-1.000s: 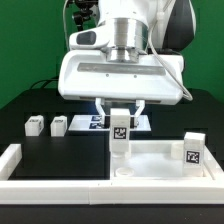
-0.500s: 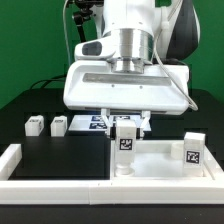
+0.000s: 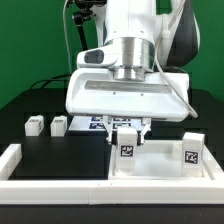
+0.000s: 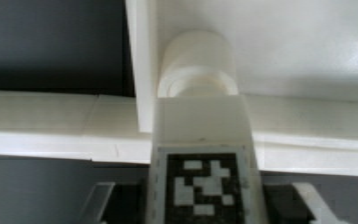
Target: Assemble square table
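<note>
Exterior view: tabletop (image 3: 165, 163), black table (image 3: 50, 155), green wall (image 3: 25, 40).

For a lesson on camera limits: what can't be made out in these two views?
Exterior view: whether the held leg is seated in the tabletop; the joint is too small.
Wrist view: that joint again; the leg covers it.
Exterior view: part of the marker board, behind the gripper.
Exterior view: tags on the two loose legs, too small.

White arm (image 3: 130, 15), grey wrist cylinder (image 3: 128, 55), wide white housing (image 3: 125, 98) above claw (image 3: 127, 140), black cables (image 3: 72, 30).
</note>
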Robot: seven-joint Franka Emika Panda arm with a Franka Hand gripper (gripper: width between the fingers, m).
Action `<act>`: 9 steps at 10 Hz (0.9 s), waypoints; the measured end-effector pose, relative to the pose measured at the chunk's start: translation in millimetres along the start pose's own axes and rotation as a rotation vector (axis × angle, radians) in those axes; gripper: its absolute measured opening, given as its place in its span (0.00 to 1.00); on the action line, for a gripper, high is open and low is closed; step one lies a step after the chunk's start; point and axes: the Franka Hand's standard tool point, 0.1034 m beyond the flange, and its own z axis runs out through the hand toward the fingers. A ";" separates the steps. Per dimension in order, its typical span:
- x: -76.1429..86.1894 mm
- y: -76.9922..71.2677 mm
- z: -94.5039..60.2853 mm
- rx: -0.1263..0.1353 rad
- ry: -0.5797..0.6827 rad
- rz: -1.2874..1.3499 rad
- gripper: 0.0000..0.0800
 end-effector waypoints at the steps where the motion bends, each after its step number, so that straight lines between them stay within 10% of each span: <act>1: -0.7 0.0 0.3 0.000 -0.001 -0.001 0.36; 3: -0.6 0.0 0.3 0.000 -0.001 -0.001 0.36; 5: -0.6 0.0 0.3 0.000 -0.001 -0.001 0.75; 9: -0.6 0.1 0.3 0.000 -0.001 -0.001 0.81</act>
